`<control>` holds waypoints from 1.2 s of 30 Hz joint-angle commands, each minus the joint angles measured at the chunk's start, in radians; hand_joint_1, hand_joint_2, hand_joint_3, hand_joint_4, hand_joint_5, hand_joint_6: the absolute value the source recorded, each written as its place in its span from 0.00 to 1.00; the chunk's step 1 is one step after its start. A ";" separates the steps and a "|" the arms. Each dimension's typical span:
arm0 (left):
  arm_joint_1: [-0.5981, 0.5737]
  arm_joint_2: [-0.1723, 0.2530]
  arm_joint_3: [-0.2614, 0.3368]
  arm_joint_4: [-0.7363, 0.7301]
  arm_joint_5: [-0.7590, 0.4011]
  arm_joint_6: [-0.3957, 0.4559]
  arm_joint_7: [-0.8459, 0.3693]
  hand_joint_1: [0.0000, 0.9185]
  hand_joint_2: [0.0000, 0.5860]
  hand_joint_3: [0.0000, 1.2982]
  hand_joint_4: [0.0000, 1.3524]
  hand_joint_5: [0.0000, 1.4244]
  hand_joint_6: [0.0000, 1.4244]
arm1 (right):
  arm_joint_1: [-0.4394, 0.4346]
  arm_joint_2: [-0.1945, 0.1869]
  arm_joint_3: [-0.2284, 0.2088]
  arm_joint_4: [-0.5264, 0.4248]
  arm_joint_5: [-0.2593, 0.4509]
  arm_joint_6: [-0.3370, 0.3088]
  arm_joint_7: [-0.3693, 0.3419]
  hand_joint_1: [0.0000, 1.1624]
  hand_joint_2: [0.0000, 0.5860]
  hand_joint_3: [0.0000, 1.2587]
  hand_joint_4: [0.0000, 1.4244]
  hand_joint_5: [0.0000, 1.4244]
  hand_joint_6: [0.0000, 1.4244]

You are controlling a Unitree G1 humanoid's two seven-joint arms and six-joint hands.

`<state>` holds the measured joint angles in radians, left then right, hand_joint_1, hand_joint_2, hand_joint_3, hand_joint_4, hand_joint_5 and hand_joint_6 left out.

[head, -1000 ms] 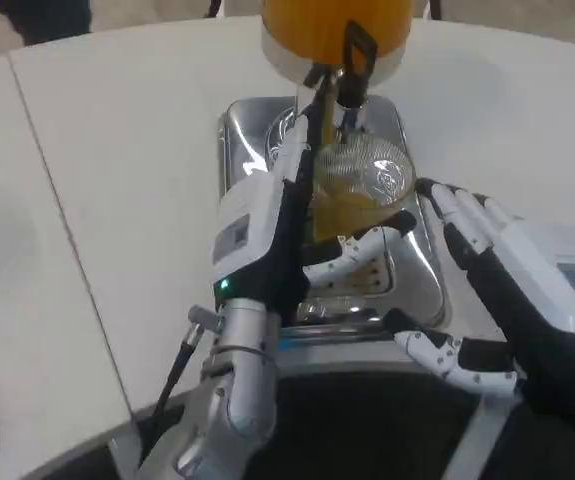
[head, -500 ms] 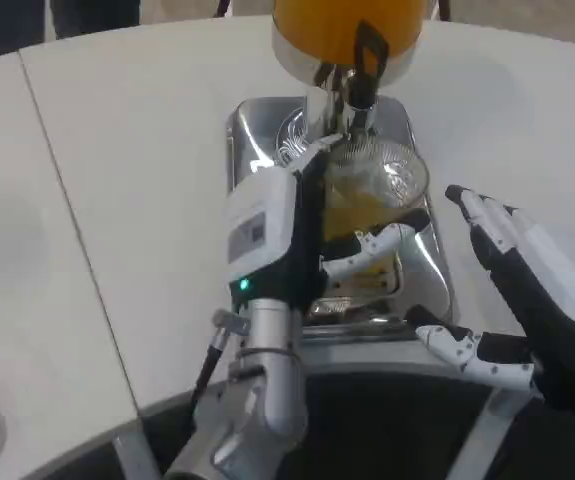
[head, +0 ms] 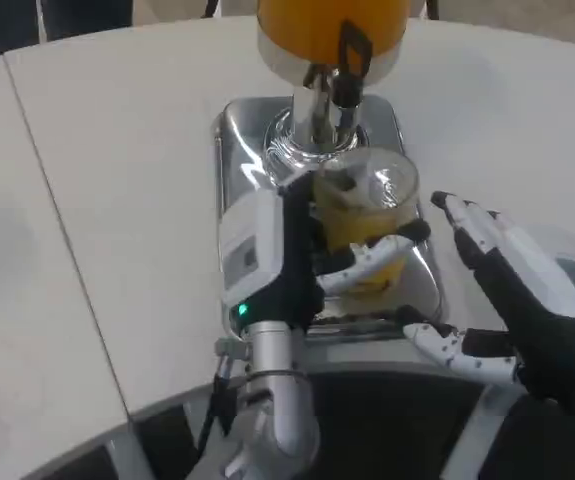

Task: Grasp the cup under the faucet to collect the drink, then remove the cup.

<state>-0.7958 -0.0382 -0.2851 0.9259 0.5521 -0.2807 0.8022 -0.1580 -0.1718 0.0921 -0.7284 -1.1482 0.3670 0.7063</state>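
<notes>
The cup [head: 367,205] is clear plastic, holding orange drink, and stands on the steel drip tray [head: 237,140] just near of the faucet [head: 342,85] of the orange dispenser [head: 332,25]. The left hand [head: 297,250] grips it, fingers [head: 372,255] round its far left side, thumb across its near side. It likely handles as light, thin-walled and easily squashed, with liquid ready to slosh; a moderate hold around the middle of the wall, keeping it upright, seems best. The right hand [head: 512,290] waits to the right, fingers spread, holding nothing, over the white tabletop [head: 117,150].
</notes>
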 commanded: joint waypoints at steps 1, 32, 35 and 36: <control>0.010 0.016 0.013 0.000 -0.018 -0.047 0.003 0.64 0.07 0.86 0.79 1.00 1.00 | -0.004 0.003 0.011 0.020 0.013 0.005 -0.016 0.42 0.69 0.00 0.00 0.00 0.05; 0.187 0.264 0.138 -0.335 -0.004 -0.029 -0.086 0.62 0.05 0.88 0.76 1.00 1.00 | 0.183 -0.072 0.004 -0.129 0.000 -0.129 -0.092 0.45 0.70 0.00 0.00 0.00 0.05; 0.219 0.296 0.152 -0.368 -0.003 -0.031 -0.099 0.63 0.05 0.88 0.76 1.00 1.00 | 0.199 -0.086 -0.022 -0.131 -0.001 -0.148 -0.104 0.45 0.70 0.00 0.00 0.00 0.05; 0.229 0.303 0.158 -0.378 -0.004 -0.031 -0.104 0.63 0.05 0.88 0.76 1.00 1.00 | 0.203 -0.089 -0.032 -0.128 0.004 -0.151 -0.108 0.45 0.70 0.00 0.00 0.00 0.05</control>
<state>-0.5974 0.2387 -0.1411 0.5985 0.5497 -0.3003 0.7080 0.0230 -0.2452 0.0904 -0.8390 -1.1391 0.2306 0.6192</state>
